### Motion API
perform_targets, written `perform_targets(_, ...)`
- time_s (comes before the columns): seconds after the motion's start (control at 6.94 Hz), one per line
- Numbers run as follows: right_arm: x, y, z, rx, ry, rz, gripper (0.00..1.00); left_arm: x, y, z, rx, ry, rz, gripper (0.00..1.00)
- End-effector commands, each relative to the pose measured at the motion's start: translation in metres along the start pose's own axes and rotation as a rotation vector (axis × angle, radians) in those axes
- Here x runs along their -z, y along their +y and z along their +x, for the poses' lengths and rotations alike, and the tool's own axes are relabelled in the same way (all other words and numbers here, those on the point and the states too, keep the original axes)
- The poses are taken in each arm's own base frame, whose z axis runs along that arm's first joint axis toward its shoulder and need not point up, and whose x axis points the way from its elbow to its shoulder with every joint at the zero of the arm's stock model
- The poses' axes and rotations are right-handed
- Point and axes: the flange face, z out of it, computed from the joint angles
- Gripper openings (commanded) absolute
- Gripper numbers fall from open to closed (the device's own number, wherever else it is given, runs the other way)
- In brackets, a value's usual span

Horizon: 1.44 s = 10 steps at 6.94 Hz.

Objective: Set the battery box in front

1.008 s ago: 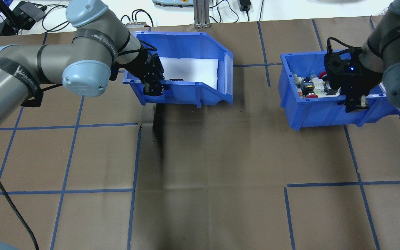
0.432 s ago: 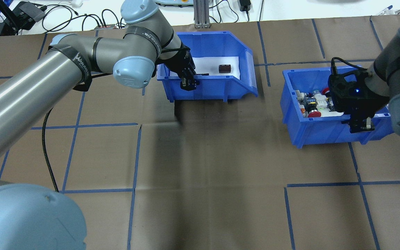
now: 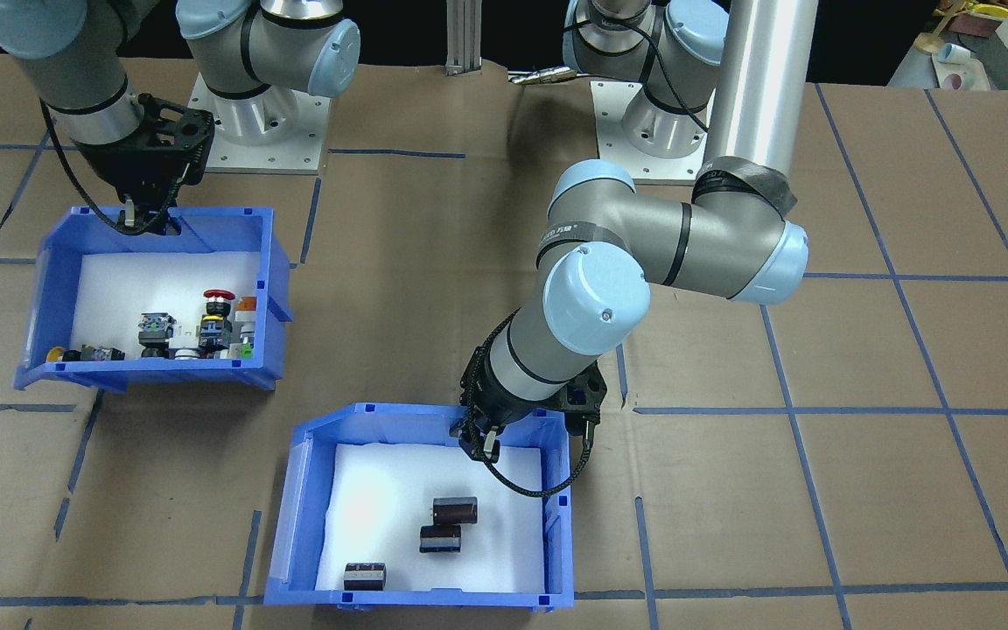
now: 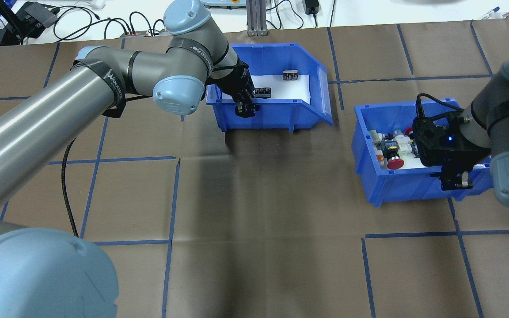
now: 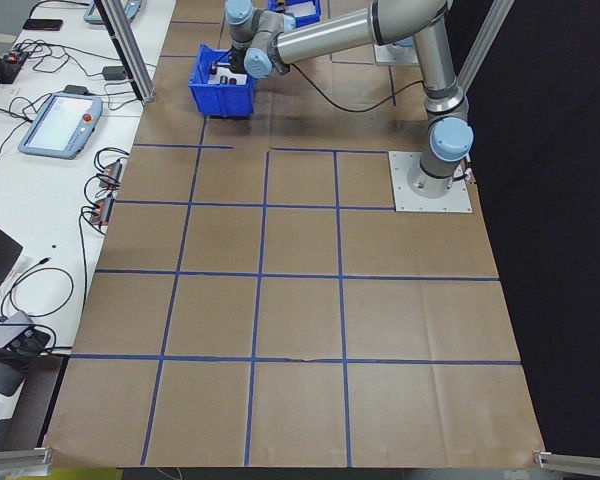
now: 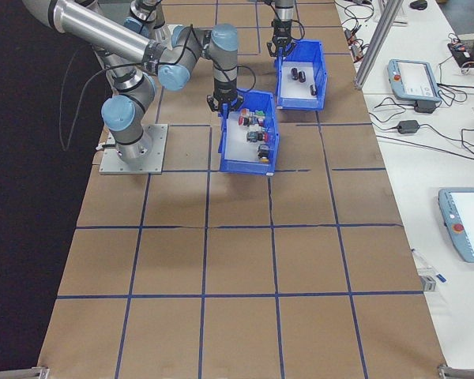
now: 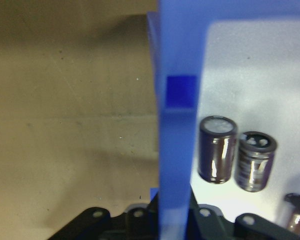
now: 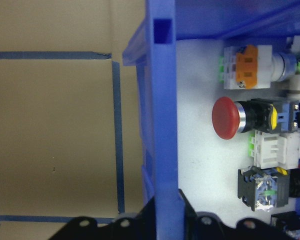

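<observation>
The battery box (image 4: 276, 117) is a blue bin with a white pad, standing at the far middle of the table. Three dark brown cylinders (image 3: 454, 510) lie on its pad, and two of them show close up in the left wrist view (image 7: 217, 150). My left gripper (image 4: 245, 109) is shut on the box's near wall (image 7: 177, 125), close to its left corner. A second blue bin (image 4: 396, 185) with coloured push-button switches (image 8: 227, 117) stands at the right. My right gripper (image 4: 454, 182) is shut on that bin's near wall (image 8: 162, 125).
Brown paper with blue tape lines (image 4: 170, 198) covers the table. The arm bases (image 3: 259, 131) stand at the robot's edge. Cables and a control box (image 4: 38, 15) lie beyond the far edge, and pendants (image 6: 415, 79) rest on the side bench.
The battery box, held by my left gripper, has slid right and farther from the robot. The switch bin, held by my right gripper, has moved nearer the robot.
</observation>
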Motion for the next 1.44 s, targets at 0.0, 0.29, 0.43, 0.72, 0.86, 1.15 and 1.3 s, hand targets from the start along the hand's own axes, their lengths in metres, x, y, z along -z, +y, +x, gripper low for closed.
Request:
perform_targets(0.0, -0.006, -0.021, -0.038, 0.027, 0.014, -0.001, 0.04, -0.002, 0.004, -0.006, 0.009, -0.003, 0.006, 0.77)
perform_targets(0.29, -0.004, -0.054, -0.051, 0.047, 0.028, -0.003, 0.04, 0.015, 0.011, -0.012, 0.096, -0.001, 0.007, 0.98)
perform_targets(0.43, -0.004, -0.079, -0.059, 0.034, 0.03, -0.004, 0.04, 0.04, 0.015, -0.015, 0.076, -0.015, 0.014, 0.98)
perform_targets(0.72, -0.001, -0.135, -0.081, -0.02, 0.052, 0.001, 0.05, 0.099, -0.006, -0.036, -0.201, -0.067, 0.089, 0.98)
perform_targets(0.86, 0.001, -0.16, -0.095, -0.051, 0.064, 0.008, 0.05, 0.124, -0.016, -0.043, -0.36, -0.075, 0.132, 0.98)
perform_targets(1.15, 0.011, -0.195, -0.11, -0.058, 0.158, 0.052, 0.05, 0.161, -0.027, -0.07, -0.782, -0.172, 0.231, 0.98)
perform_targets(1.3, 0.013, -0.208, -0.113, -0.054, 0.17, 0.107, 0.05, 0.176, -0.039, -0.088, -0.932, -0.27, 0.275, 0.99)
